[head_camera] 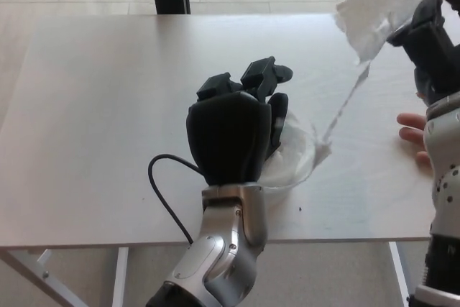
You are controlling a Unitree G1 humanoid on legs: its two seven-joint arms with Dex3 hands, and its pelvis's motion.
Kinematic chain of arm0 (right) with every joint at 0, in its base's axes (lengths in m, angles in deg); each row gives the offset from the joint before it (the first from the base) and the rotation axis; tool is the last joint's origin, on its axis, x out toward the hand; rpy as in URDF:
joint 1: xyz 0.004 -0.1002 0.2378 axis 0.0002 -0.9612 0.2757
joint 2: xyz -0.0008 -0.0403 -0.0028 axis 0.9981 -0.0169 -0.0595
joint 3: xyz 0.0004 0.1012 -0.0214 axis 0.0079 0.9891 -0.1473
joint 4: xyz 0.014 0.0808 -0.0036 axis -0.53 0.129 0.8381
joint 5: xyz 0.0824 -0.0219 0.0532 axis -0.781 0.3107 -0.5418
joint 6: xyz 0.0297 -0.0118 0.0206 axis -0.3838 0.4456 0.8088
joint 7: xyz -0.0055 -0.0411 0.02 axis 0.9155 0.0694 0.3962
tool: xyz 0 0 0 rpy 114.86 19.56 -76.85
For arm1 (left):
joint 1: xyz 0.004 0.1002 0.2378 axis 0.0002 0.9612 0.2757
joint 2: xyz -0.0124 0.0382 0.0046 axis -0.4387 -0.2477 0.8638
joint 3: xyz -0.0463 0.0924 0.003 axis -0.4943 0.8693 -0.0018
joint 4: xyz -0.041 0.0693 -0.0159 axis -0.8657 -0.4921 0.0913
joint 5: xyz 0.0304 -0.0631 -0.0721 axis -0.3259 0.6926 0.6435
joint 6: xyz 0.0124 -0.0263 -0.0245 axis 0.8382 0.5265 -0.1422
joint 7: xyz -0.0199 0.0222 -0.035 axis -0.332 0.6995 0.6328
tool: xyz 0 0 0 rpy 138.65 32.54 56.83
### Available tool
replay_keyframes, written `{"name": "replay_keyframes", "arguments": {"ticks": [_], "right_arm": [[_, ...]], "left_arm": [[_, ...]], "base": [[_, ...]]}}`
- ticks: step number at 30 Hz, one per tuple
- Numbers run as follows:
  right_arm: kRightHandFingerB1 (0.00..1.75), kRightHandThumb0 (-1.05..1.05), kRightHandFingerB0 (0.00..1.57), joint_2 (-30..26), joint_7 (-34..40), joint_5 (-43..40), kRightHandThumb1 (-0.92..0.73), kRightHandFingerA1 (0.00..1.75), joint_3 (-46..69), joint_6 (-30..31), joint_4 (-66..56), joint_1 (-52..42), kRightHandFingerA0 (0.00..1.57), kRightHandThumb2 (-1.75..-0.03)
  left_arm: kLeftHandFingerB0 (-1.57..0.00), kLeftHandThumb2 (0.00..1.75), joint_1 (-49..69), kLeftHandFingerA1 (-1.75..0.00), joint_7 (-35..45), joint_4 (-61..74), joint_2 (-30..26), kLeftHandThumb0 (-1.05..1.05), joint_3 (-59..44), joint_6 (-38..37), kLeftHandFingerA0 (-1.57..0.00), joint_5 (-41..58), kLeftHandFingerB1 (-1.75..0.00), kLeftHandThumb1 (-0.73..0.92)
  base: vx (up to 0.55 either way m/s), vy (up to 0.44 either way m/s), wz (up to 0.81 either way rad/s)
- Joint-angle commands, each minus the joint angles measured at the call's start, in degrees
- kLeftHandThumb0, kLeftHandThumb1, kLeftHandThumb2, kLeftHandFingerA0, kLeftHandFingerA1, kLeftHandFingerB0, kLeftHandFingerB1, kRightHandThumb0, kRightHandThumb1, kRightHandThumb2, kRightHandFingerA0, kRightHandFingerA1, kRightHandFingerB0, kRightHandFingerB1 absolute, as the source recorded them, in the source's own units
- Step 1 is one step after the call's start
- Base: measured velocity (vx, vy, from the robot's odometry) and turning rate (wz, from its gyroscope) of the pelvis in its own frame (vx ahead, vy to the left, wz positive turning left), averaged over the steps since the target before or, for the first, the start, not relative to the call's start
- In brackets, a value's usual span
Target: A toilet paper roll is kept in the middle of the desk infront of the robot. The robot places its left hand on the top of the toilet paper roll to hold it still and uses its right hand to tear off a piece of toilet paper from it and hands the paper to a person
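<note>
Bright, even daylight; pale glare washes far desk (108, 70). Soft shadow under my left hand (230, 134). Raised paper (381, 12) slightly motion-blurred, overexposed.

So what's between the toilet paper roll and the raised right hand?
Head view: a thin twisted strand of white paper runs from the roll up to the right hand.

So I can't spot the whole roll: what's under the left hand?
White paper shows beside and beneath the left hand, on the desk. The roll's body is partly covered.
</note>
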Motion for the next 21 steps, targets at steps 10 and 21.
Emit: {"name": "replay_keyframes", "arguments": {"ticks": [10,21], "right_arm": [[1.18,-0.1,1.01,0.88,10.21,-10.91,-0.71,1.23,4.96,1.12,1.87,12.75,1.11,-1.33],[1.75,-0.14,0.62,-10.48,2.28,-9.31,-0.56,1.75,4.51,2.62,3.5,11.02,0.98,-1.19]], "left_arm": [[-0.69,0.82,6.85,-0.94,2.04,-3.57,-2.54,-0.28,0.15,1.5,-0.79,1.82,-0.79,0.49],[-0.71,0.8,6.94,-0.97,3.23,-3.27,-2.85,-0.29,0.52,1.73,-0.8,1.8,-0.76,0.46]], "base": [[0.0,0.0,0.0],[0.0,0.0,0.0]]}}
